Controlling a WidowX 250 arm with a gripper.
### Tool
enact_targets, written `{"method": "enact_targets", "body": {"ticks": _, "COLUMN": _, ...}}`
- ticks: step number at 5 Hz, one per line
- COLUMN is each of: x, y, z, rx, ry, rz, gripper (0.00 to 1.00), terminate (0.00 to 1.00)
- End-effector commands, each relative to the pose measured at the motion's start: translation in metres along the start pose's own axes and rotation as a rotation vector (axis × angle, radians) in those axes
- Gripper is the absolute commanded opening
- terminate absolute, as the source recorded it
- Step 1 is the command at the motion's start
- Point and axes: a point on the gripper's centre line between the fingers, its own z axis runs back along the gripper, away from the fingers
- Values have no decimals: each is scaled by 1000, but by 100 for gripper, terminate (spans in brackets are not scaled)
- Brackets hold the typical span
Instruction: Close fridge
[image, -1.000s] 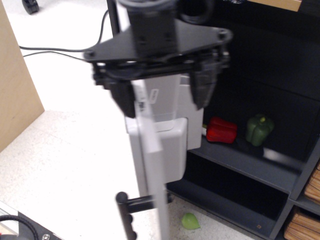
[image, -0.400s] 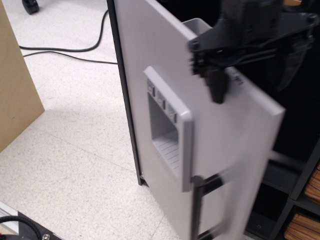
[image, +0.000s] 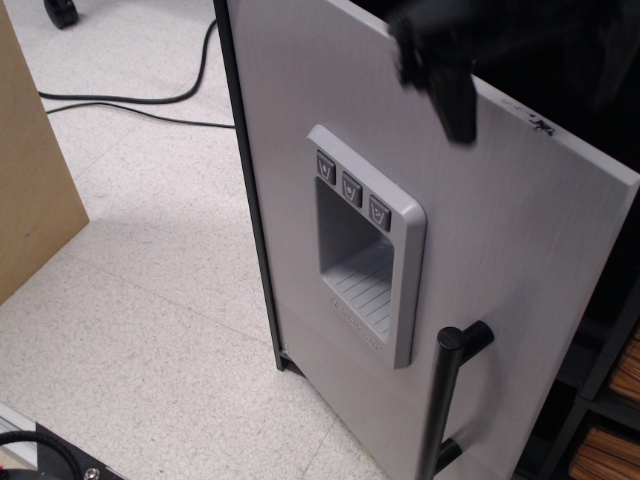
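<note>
The fridge's brushed silver-grey door fills the middle of the view, swung most of the way toward the black cabinet behind it. Its three-button dispenser recess faces me, with the black bar handle at lower right. My gripper is a dark blur over the door's top edge. One finger hangs in front of the door face; the other is lost against the dark cabinet. The jaws look spread wide with nothing held. The shelves and inner bins are hidden behind the door.
A tan wooden panel stands at the left. A black cable runs across the speckled floor. Wooden slatted boxes sit at lower right beside the cabinet. A black device is at the bottom left corner.
The door has swung from edge-on and open to nearly shut, hiding the shelves, peppers and inner bin. My gripper has moved right and up along the door's top edge.
</note>
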Motion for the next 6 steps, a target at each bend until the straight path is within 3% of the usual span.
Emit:
{"method": "enact_targets", "body": {"ticks": 1, "x": -5, "y": 49, "z": -12, "rx": 86, "ry": -37, "rz": -199, "gripper": 100, "terminate": 0}}
{"method": "enact_targets", "body": {"ticks": 2, "x": -3, "y": 67, "z": -47, "rx": 150, "ry": -46, "rz": -256, "gripper": 100, "terminate": 0}}
{"method": "enact_targets", "body": {"ticks": 3, "x": -5, "y": 71, "z": -81, "rx": 178, "ry": -24, "rz": -346, "gripper": 100, "terminate": 0}}
{"method": "enact_targets", "body": {"ticks": 4, "x": -5, "y": 60, "z": -97, "rx": 150, "ry": -9, "rz": -378, "gripper": 100, "terminate": 0}}
{"method": "enact_targets", "body": {"ticks": 5, "x": 19, "y": 35, "z": -109, "rx": 120, "ry": -15, "rz": -364, "gripper": 100, "terminate": 0}}
{"method": "enact_targets", "body": {"ticks": 6, "x": 27, "y": 14, "z": -119, "rx": 84, "ry": -21, "rz": -289, "gripper": 100, "terminate": 0}}
